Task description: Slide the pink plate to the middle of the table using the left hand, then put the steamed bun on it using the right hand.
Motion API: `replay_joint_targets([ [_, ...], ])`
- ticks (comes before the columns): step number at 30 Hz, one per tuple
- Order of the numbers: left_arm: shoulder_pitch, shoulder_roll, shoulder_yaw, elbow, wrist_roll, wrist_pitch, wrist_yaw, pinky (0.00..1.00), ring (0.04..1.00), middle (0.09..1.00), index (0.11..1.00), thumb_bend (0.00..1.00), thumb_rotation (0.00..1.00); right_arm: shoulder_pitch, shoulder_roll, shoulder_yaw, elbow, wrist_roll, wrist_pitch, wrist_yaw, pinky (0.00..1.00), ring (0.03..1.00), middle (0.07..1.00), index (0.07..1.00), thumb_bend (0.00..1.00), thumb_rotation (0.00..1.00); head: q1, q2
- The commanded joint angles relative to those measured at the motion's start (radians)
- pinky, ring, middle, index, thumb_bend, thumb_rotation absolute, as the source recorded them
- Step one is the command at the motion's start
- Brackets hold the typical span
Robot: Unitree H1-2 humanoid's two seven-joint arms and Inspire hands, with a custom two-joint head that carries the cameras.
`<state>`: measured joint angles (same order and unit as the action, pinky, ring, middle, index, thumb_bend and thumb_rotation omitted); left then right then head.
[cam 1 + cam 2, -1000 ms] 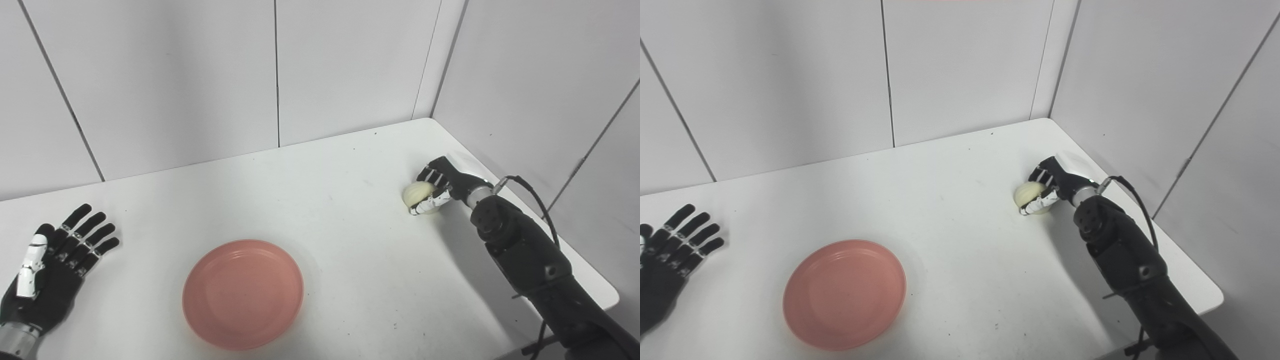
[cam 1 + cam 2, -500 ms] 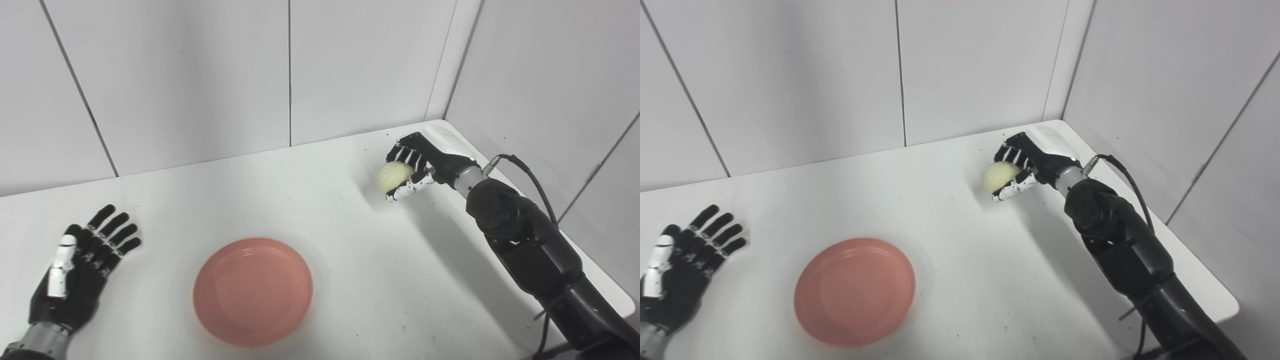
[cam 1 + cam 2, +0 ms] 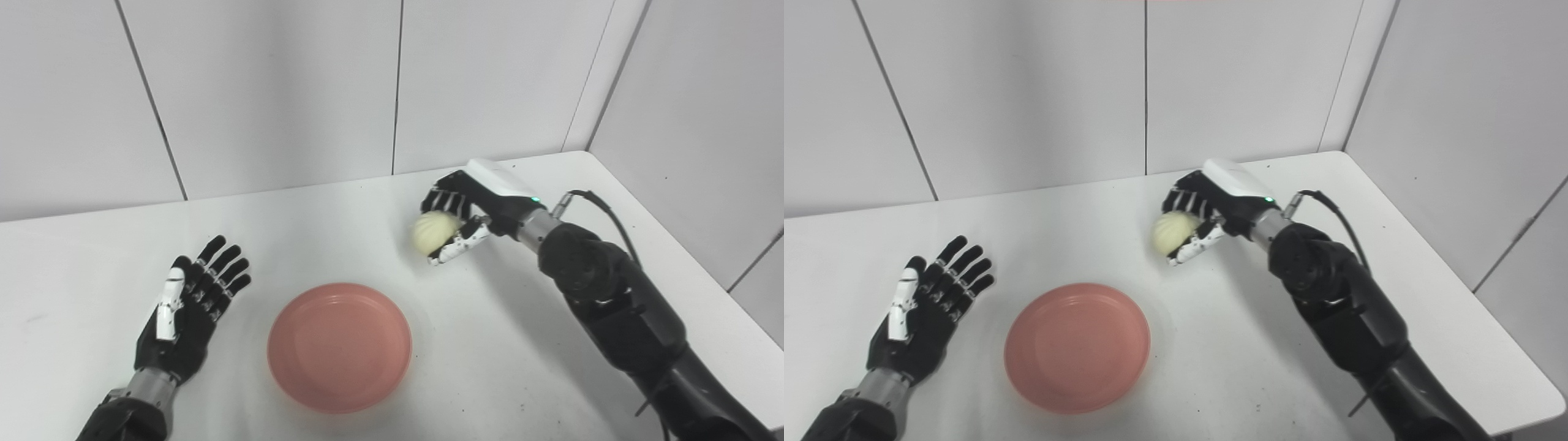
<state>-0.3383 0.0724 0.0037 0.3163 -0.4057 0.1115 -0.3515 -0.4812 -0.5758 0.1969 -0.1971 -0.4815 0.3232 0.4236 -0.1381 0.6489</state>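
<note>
The pink plate [image 3: 339, 346] lies flat on the white table [image 3: 318, 239], near its front middle, with nothing on it. My right hand [image 3: 460, 211] is shut on the pale yellow steamed bun [image 3: 433, 232] and holds it in the air, above the table and up to the right of the plate. My left hand [image 3: 187, 309] is held open, fingers spread, palm up, just above the table, left of the plate, not touching it.
White wall panels stand behind the table and along its right side. A black cable [image 3: 603, 211] loops off my right forearm. The table's right edge [image 3: 692, 245] runs diagonally toward the near right.
My right hand has lifted the bun off the table at the right and carried it left toward the plate. The camera has swung, shifting the whole picture to the right.
</note>
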Motion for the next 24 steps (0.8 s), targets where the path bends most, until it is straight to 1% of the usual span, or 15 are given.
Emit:
replay_joint_targets([
  [1,0.064,-0.008,-0.023,0.036,0.043,0.136,0.049,0.90,0.900,0.910,0.898,0.42,1.00,-0.070,0.007,0.002,-0.066,0.012,-0.030,0.010,0.36,0.410,0.475,0.488,0.50,0.12,0.012,0.002],
  [2,0.064,-0.010,-0.027,0.031,0.045,0.139,0.052,0.90,0.902,0.911,0.899,0.42,1.00,-0.076,0.020,0.013,-0.083,0.010,-0.027,0.021,0.36,0.404,0.471,0.488,0.50,0.12,0.029,0.007],
  [4,0.064,-0.015,-0.031,0.023,0.046,0.147,0.057,0.92,0.910,0.916,0.903,0.42,1.00,-0.083,0.041,0.026,-0.111,0.005,-0.009,0.040,0.35,0.399,0.468,0.488,0.50,0.12,0.038,0.009],
  [5,0.064,-0.020,-0.033,0.014,0.047,0.155,0.064,0.92,0.911,0.917,0.903,0.42,1.00,-0.087,0.055,0.034,-0.127,0.003,-0.001,0.048,0.35,0.399,0.468,0.488,0.50,0.12,0.057,0.015],
  [8,0.063,-0.030,-0.038,-0.001,0.056,0.171,0.080,0.92,0.912,0.919,0.909,0.42,1.00,-0.097,0.080,0.061,-0.156,-0.028,0.006,0.068,0.35,0.393,0.464,0.488,0.50,0.12,0.071,0.019],
  [12,0.060,-0.041,-0.040,-0.005,0.063,0.183,0.096,0.92,0.906,0.915,0.909,0.42,1.00,-0.102,0.119,0.087,-0.181,-0.038,0.016,0.091,0.34,0.399,0.468,0.488,0.50,0.12,0.090,0.026],
  [16,0.059,-0.049,-0.047,-0.006,0.063,0.185,0.096,0.92,0.906,0.916,0.911,0.42,1.00,-0.098,0.158,0.106,-0.194,-0.060,0.024,0.104,0.35,0.411,0.477,0.488,0.50,0.12,0.111,0.036],
  [19,0.060,-0.053,-0.054,-0.017,0.070,0.193,0.104,0.92,0.908,0.917,0.911,0.42,1.00,-0.095,0.178,0.127,-0.193,-0.091,0.022,0.109,0.31,0.380,0.466,0.488,0.51,0.12,0.117,0.040],
  [21,0.061,-0.057,-0.057,-0.021,0.074,0.198,0.106,0.92,0.909,0.917,0.910,0.42,1.00,-0.091,0.189,0.132,-0.193,-0.081,0.030,0.124,0.32,0.392,0.472,0.488,0.50,0.12,0.121,0.044],
  [24,0.062,-0.061,-0.058,-0.022,0.071,0.198,0.104,0.92,0.910,0.918,0.909,0.42,1.00,-0.085,0.205,0.140,-0.183,-0.066,0.025,0.139,0.34,0.405,0.478,0.488,0.50,0.12,0.123,0.052],
])
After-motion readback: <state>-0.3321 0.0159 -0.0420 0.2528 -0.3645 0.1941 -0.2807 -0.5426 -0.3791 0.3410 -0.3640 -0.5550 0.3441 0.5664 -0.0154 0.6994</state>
